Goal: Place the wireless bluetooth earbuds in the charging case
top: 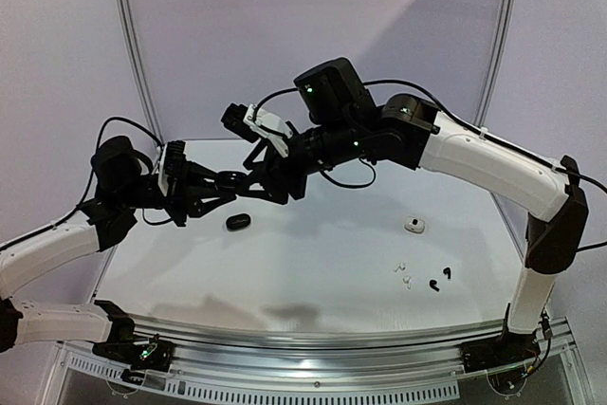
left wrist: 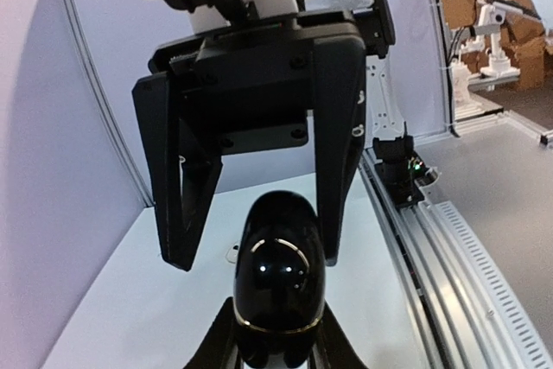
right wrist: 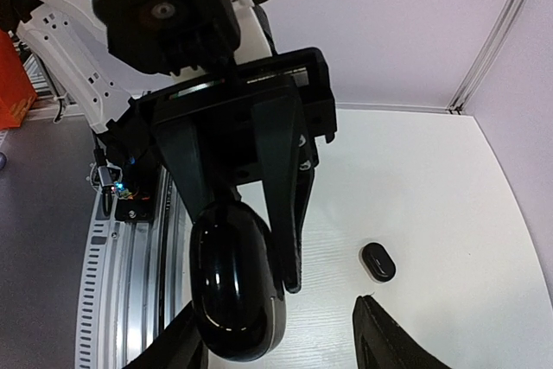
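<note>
Left wrist: pinching black charging case (left wrist: 276, 278) with left fingers (left wrist: 213, 345), straddling it with spread right fingers (left wrist: 179, 196). Probably opening lid next: closing right gently, holding left grip firm.

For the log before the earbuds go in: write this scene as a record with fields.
left hand: shut on black case, above table
right hand: open, facing that case
on table: second black case, white case
earbuds: white earbuds and black earbuds loose on table, right side
</note>
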Available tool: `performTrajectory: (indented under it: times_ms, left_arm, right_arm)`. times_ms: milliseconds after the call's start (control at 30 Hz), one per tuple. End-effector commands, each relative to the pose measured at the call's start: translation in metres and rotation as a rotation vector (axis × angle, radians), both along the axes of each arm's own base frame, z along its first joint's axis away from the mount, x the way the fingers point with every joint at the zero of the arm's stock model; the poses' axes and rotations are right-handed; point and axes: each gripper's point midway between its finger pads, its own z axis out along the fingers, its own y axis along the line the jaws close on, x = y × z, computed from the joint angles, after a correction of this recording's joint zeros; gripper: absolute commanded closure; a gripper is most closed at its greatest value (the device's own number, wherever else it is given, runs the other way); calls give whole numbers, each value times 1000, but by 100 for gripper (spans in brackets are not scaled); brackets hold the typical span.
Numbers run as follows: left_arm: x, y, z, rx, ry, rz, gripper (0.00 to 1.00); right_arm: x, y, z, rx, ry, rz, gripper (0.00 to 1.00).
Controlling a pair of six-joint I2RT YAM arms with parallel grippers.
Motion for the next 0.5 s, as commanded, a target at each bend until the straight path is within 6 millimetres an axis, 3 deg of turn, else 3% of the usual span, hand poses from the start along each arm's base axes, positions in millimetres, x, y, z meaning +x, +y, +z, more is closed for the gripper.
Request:
performTrajectory:
  times_ms: [0,267,467]
  left_arm:
    - [-11,-2,-1,43,-198,-29,100]
    - [-9,-1,-17,112,-348,-5,100]
    - [-11,0,-14,101,-372,-1,100]
  right_arm:
    - [17,4,2,13,-29,-69,43]
    - [14,6,6,30,-21,-51,45]
    - [13,7,-4,6,-7,-41,46]
